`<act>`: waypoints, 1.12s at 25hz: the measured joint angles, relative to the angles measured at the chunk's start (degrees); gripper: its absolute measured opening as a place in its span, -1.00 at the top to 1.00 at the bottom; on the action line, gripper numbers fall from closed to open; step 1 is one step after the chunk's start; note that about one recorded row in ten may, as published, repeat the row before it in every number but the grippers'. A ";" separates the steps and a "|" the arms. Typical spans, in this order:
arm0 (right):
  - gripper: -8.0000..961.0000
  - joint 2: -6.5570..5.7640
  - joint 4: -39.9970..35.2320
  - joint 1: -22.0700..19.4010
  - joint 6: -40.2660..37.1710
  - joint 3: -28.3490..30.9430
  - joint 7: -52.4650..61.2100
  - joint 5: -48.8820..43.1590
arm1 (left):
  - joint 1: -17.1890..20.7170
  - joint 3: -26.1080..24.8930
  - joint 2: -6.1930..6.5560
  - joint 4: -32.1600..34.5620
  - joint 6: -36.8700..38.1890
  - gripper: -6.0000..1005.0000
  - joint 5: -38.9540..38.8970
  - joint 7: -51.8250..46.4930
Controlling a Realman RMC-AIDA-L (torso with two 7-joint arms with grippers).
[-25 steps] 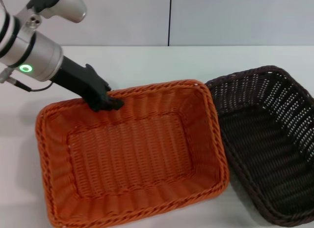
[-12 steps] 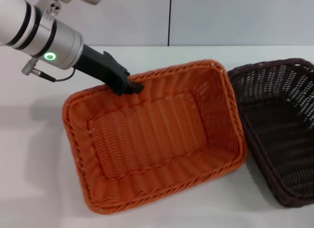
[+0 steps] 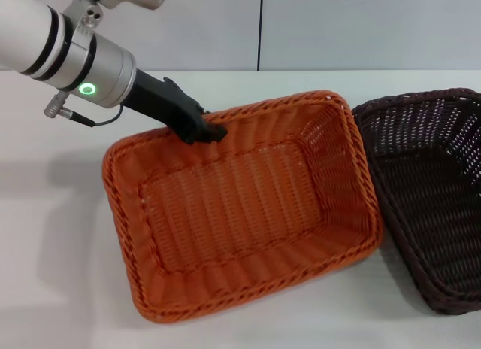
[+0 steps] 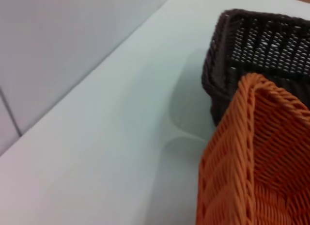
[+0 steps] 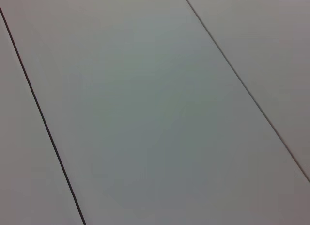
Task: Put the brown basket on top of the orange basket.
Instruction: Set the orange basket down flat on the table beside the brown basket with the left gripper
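The orange basket (image 3: 248,206) lies in the middle of the white table, turned at an angle, its right end touching the brown basket (image 3: 432,191). The brown basket sits at the right, partly cut off by the picture's edge. My left gripper (image 3: 204,131) is shut on the orange basket's far rim near its back left corner. The left wrist view shows a corner of the orange basket (image 4: 256,152) with the brown basket (image 4: 261,50) behind it. My right gripper is out of view; its wrist view shows only a wall.
The white table (image 3: 52,251) has bare surface at the left and in front of the baskets. A grey panelled wall (image 3: 338,25) stands behind the table.
My left gripper has pulled the orange basket to the right and turned it. The orange basket pushed the brown basket to the right, partly out of the picture.
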 joint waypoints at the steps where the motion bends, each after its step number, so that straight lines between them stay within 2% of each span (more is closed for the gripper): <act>1: -0.06 0.00 -0.26 0.05 0.65 0.00 0.00 0.00 | 0.26 0.01 0.00 0.58 -0.34 0.50 -0.14 -0.70; 6: -0.06 0.01 -0.65 0.16 1.65 0.00 -0.01 0.00 | 1.20 0.12 0.00 2.45 -0.35 0.40 -0.83 -0.66; 9: -0.06 0.00 -0.85 0.25 1.71 0.00 -0.02 0.00 | 3.51 1.06 0.24 5.83 -0.56 0.34 -4.29 -0.43; 15: -0.06 0.01 -1.26 0.71 1.72 -0.07 -0.04 -0.19 | 5.26 1.09 0.29 8.42 -1.03 -0.02 -5.47 -0.39; 18: -0.06 0.00 -1.28 0.83 1.72 -0.10 -0.06 -0.23 | 5.60 1.47 0.29 8.53 -1.29 -0.54 -5.55 -0.01; 24: -0.06 0.00 -1.29 0.70 1.75 -0.09 -0.08 -0.31 | 6.40 3.95 0.26 7.98 -4.22 -0.71 -5.52 0.20; 27: -0.06 0.01 -1.28 0.47 1.78 -0.10 -0.09 -0.35 | 7.58 3.79 0.10 10.08 -5.45 -0.71 -7.52 0.09; 28: -0.06 0.00 -1.25 0.40 1.80 -0.15 -0.09 -0.35 | 9.59 3.93 0.07 12.57 -7.49 -0.71 -10.78 0.23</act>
